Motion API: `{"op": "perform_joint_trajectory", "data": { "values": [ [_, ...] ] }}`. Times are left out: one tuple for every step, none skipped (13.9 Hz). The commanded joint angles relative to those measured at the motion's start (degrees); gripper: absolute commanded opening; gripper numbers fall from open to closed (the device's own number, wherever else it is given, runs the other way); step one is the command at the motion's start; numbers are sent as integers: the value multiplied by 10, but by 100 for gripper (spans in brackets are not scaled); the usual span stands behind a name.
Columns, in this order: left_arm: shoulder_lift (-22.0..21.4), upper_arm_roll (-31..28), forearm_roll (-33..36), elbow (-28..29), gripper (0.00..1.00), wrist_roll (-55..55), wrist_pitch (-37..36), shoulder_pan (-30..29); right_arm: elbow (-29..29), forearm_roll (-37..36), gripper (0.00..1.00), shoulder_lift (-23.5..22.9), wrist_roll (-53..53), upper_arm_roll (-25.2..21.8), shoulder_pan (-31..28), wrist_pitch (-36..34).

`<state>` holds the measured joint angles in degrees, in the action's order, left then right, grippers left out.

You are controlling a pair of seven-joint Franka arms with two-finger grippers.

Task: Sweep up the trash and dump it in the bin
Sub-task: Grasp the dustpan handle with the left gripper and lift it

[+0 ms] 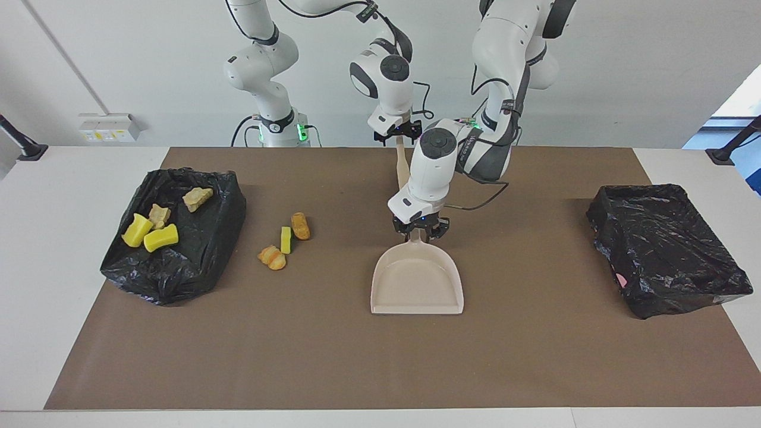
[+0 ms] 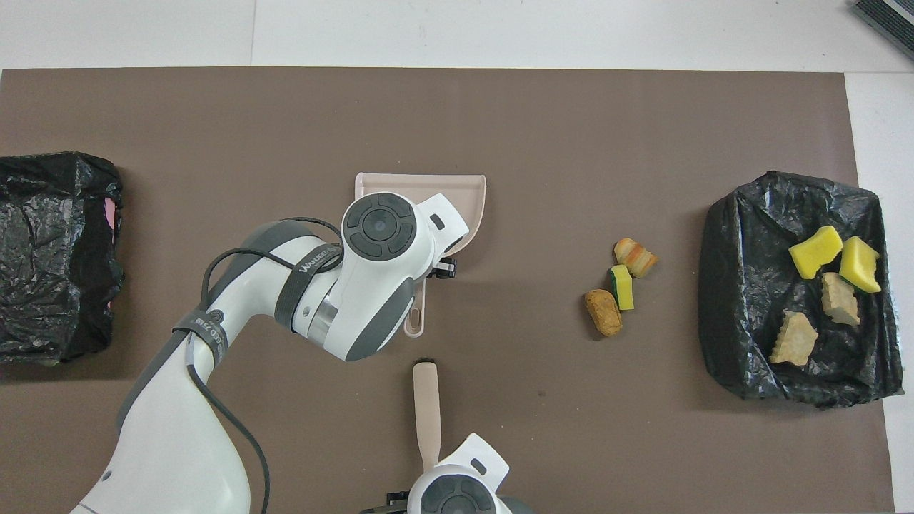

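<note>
The left gripper (image 1: 419, 230) is down at the middle of the brown mat (image 1: 357, 368), at the handle of the beige dustpan (image 1: 416, 285). Its jaws are drawn in against that handle, one on each side. The dustpan lies flat on the mat, its open mouth pointing away from the robots and its pan bare.

The right gripper (image 1: 397, 132) is at the robots' edge of the mat, at the upper end of a beige brush handle (image 1: 403, 166). Its jaws are wide apart; in the overhead view the wrist covers them. The brush handle lies in line with the dustpan's handle, nearer to the robots and apart from it, with a dark bit at its tip.

The trash is in two groups. Three pieces lie close together on the mat between the dustpan and the bin (image 1: 178, 267) at the right arm's end of the tabletop (image 1: 59, 249): a striped orange lump (image 1: 271, 257), a yellow-green sponge (image 1: 286, 239) on edge just beside it, and a brown lump (image 1: 301, 226) nearest the robots. Four more lie in that black-bagged bin: two yellow sponges (image 1: 137, 230) (image 1: 160, 238) and two tan lumps (image 1: 158, 215) (image 1: 197, 198).

A second bin (image 1: 666, 249), also bagged in black, sits at the left arm's end, well apart from the dustpan.
</note>
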<state>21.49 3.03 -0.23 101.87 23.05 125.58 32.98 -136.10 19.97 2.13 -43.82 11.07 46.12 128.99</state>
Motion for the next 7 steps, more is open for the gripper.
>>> {"op": "perform_joint_trajectory", "data": {
  "values": [
    [-6,-8,3,11,22,9,1,10,-7,13,90,-7,15,1,-2,24],
    [-6,-8,4,11,8,5,-2,9,-7,13,74,-10,16,1,-3,24],
    [-6,-8,5,11,0,1,-2,9,-6,12,49,-10,19,1,-3,23],
    [-7,-8,7,7,0,-1,-3,8,-4,12,42,-11,24,1,-3,22],
    [-10,-8,9,4,0,-13,-3,3,-1,12,37,-13,24,1,-3,22],
    [-13,-10,9,2,0,-40,-7,1,0,12,34,-15,23,1,-3,22],
    [-15,-14,9,-1,0,-72,-14,-2,3,12,29,-16,22,1,-3,22]
  ]
}}
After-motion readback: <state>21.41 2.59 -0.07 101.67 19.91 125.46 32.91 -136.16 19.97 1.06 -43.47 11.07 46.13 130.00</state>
